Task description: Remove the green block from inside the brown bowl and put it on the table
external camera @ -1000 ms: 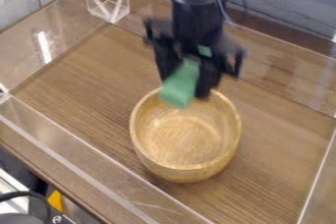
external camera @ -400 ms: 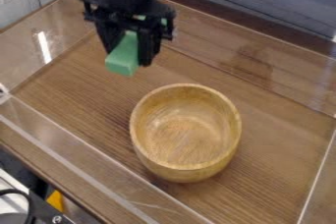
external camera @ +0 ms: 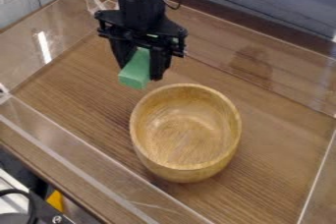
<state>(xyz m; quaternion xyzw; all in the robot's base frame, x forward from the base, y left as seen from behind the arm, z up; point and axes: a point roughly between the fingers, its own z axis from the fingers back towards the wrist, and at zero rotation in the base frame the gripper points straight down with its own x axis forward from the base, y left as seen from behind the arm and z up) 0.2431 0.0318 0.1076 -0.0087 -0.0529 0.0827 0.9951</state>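
Just beyond the far-left rim of the brown bowl [external camera: 187, 131], the gripper [external camera: 140, 69] hangs over the table [external camera: 79, 110], its jaws clamped on the green block [external camera: 137, 70]. The bowl is empty, so removal looks done and placing is in hand. Next it needs to descend to bare wood and open.

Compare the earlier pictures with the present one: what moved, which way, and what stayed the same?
The gripper, shut on the green block, carried it away from above the brown bowl toward the picture's left, then came back a little toward the bowl. The block now hangs over the table, not yet set down. The grip held throughout; the bowl stayed put, empty.
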